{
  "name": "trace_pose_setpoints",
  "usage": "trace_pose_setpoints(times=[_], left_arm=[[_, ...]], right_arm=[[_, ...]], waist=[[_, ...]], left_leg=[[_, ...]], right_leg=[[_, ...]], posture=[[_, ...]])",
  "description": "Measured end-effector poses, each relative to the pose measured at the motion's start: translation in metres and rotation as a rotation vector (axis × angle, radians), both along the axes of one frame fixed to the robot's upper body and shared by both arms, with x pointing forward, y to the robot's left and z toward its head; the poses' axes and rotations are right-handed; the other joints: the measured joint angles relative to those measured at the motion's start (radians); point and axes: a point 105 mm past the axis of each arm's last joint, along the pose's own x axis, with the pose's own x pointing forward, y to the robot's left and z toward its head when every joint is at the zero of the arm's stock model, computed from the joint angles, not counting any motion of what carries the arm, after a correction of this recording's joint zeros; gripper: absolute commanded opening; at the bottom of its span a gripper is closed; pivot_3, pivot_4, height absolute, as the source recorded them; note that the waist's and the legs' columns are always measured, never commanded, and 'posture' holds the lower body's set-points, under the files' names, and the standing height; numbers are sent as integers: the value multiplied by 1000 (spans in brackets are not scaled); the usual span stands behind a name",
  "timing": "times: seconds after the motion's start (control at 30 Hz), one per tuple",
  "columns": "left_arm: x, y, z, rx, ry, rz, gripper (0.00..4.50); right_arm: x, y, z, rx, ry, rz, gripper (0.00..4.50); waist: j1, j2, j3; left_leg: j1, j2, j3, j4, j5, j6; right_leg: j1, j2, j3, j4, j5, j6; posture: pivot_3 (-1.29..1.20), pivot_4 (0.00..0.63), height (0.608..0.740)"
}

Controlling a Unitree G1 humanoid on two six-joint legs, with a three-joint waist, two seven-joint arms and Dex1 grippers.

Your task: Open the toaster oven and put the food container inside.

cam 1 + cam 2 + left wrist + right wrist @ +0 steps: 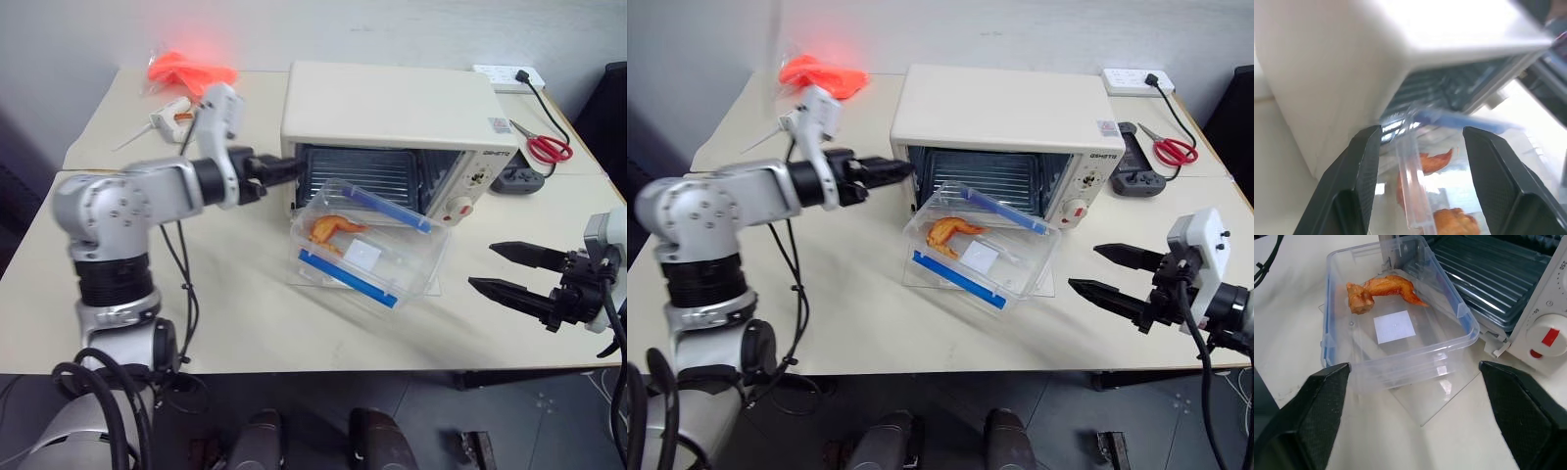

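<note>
Red-handled scissors [545,147], a white power strip [506,76] and an orange bag [188,70] lie on the table [245,313].

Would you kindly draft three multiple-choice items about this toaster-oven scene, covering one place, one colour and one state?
1. Where does the food container sit?
A. on the lowered glass door, in front of the opening
B. on top of the oven
C. beside the scissors

2. What colour are the scissors' handles?
A. blue
B. red
C. black

3. How is the toaster oven?
A. door shut
B. door open
C. tipped over

Answers: 1 A, it rests on the clear door; 2 B, both loops are red; 3 B, the rack shows uncovered.
</note>
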Motion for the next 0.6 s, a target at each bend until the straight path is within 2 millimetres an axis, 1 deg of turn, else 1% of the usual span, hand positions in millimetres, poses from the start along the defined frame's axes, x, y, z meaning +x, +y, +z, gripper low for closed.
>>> trace_pose_setpoints(times=[0.07,0.1,0.2,0.23,0.3,0.37,0.47,0.53,0.6], left_arm=[[-18,7,8,-10,-64,-110,1358],[-30,11,8,-16,-70,-197,1072],[-49,17,2,-20,-38,-353,115],[-56,18,-3,-4,-25,-408,0],[-66,22,-14,32,10,-491,0],[-77,22,-30,94,41,-589,0],[-84,20,-54,221,51,-692,0],[-83,17,-71,317,39,-740,0],[-75,13,-88,398,7,-758,0]], right_arm=[[-7,9,6,10,-10,42,2557],[-12,16,8,16,-9,70,2230],[-25,36,9,29,7,150,1143],[-29,42,9,38,16,170,843],[-36,52,6,63,36,204,142],[-42,63,-2,89,78,241,63],[-46,77,-14,97,130,272,63],[-45,83,-25,102,167,274,63],[-39,89,-34,89,176,264,63]], waist=[[-1,0,0],[0,0,0],[3,0,0],[4,0,0],[3,0,0],[3,0,0],[2,0,0],[2,0,0],[3,0,0]], left_leg=[[0,0,0,-1,0,0],[0,0,0,-1,0,0],[0,0,-1,0,0,0],[0,0,-1,0,0,0],[0,0,-1,0,0,1],[0,1,-1,0,0,1],[1,2,0,0,0,2],[0,2,0,0,0,2],[0,2,0,0,0,3]], right_leg=[[0,0,0,0,0,0],[0,0,-1,-1,0,0],[2,0,-1,-1,0,0],[2,-1,-1,-2,0,0],[2,-1,-1,-3,0,-1],[2,-2,0,-5,0,-1],[2,-1,1,-6,-1,-1],[1,-2,1,-6,-1,-1],[1,-2,2,-6,-1,-1]], posture=[[0,150,740],[0,150,740],[0,150,740],[0,150,740],[0,150,740],[0,150,740],[0,150,740],[0,150,740],[0,150,740]])
